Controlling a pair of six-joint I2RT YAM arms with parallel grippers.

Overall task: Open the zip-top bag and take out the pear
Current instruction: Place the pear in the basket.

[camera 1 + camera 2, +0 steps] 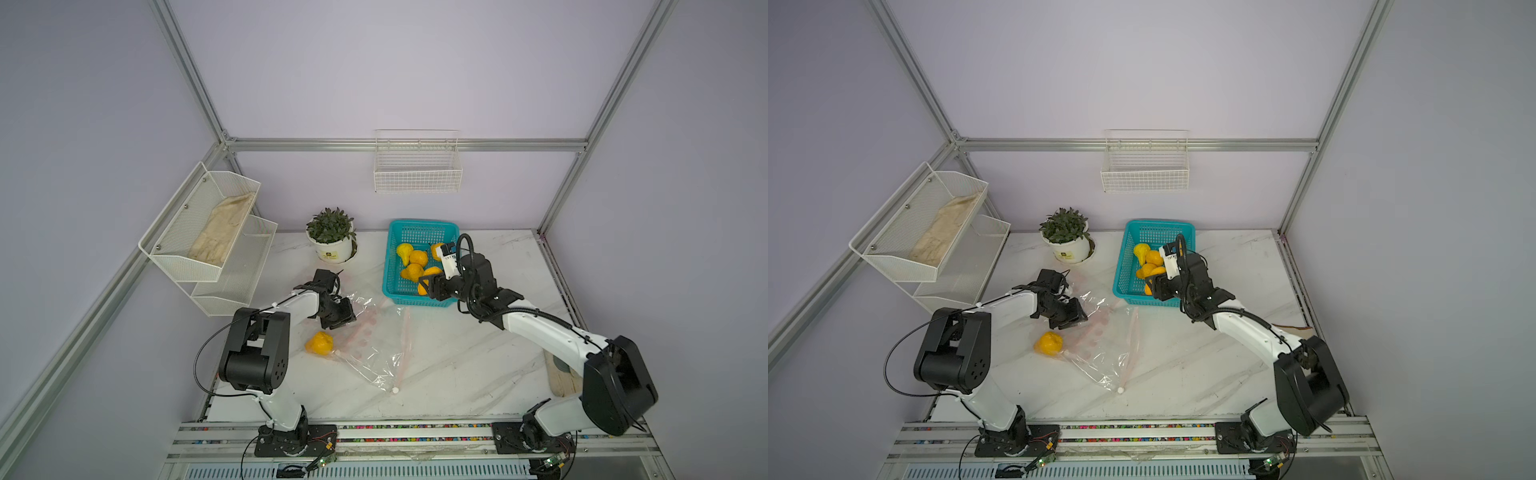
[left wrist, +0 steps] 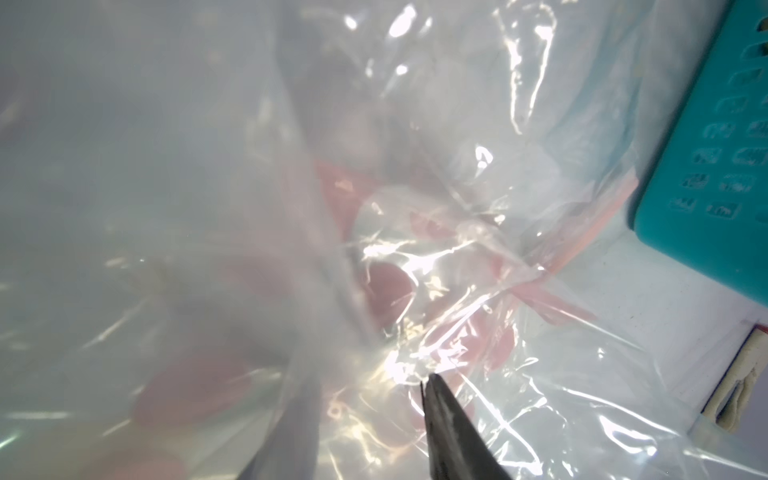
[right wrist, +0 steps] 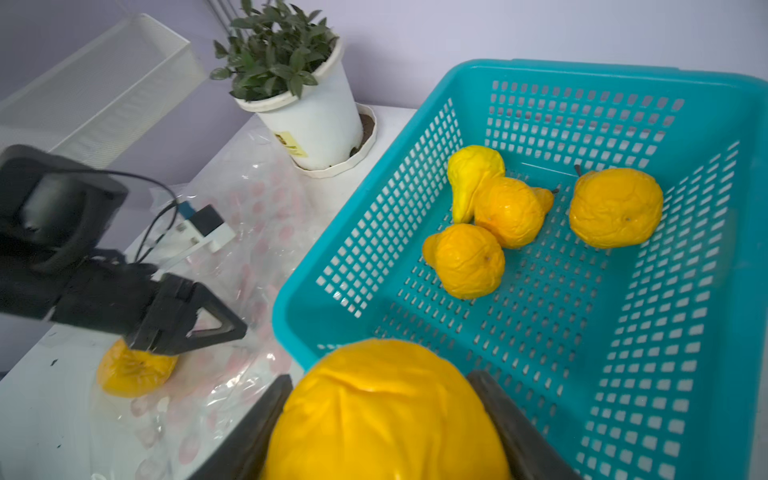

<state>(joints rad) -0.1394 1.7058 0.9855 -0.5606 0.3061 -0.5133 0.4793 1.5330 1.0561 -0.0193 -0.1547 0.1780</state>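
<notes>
Two arms work over the table point(image 1: 457, 374). Zip-top bag point(image 1: 374, 345) lies crumpled mid-table; mouth state not discernible. Teal basket point(image 1: 424, 232) at the far edge holds four loose pears point(image 3: 509, 212). Left gripper point(image 1: 343, 322) is at the bag; its jaws stand partly open. Right gripper point(image 1: 427, 286) has its jaws closed on the held pear point(image 3: 382, 415) above the basket's near rim. Bagged pear point(image 1: 319, 343) sits toward the left edge, apparently under film. Judgement: release pending, one pear left.

**Crinkled film up close**

Filling nearly everything: clear zip-top bag point(image 2: 415, 232), pink-spotted, glare on its creases. Pink zip strip point(image 2: 590, 232) running toward teal basket point(image 2: 715, 166). One dark finger point(image 2: 449, 432) against the film. White table point(image 2: 648, 299) beyond.
</notes>
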